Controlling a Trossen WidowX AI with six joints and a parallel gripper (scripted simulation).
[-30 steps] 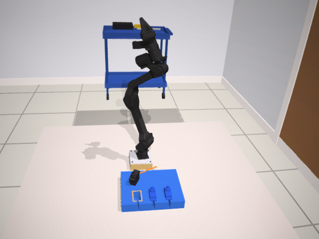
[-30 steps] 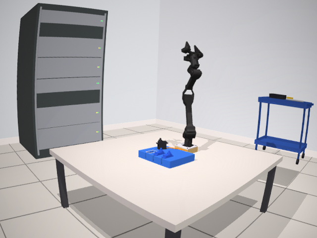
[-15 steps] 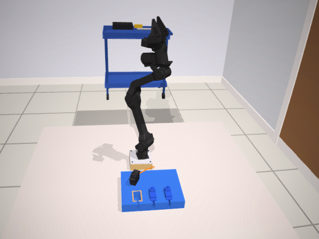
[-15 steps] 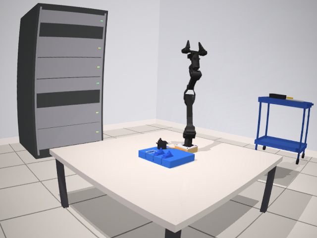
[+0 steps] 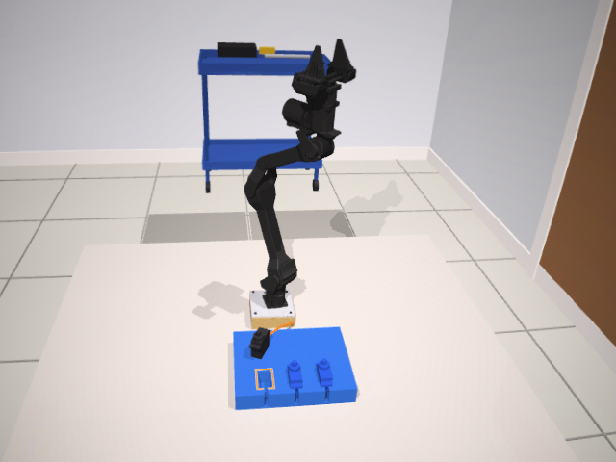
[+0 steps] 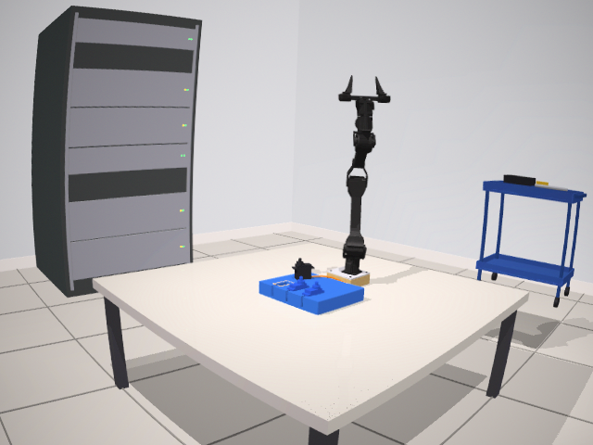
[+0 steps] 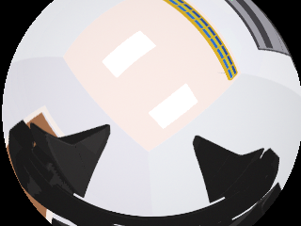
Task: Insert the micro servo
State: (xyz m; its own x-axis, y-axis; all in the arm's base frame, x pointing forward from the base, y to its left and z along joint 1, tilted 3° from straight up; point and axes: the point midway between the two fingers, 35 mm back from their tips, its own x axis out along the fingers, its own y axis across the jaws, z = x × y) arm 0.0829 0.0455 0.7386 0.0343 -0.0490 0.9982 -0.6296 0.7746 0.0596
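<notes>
The loose black micro servo rests on the blue deck, behind the marked pocket and towards the arm's base. Its orange cable runs off towards the base. The marked pocket, with an orange outline, is empty, and a side notch runs from it to the deck's front edge. My gripper is wide open and empty, pointing up high above the table, far from the servo. The servo's exact tilt is hard to tell.
Two blue servos sit in the deck's other pockets, right of the marked one in the top view. The arm's base plate stands just behind the deck. A blue cart and a server rack stand beyond the table.
</notes>
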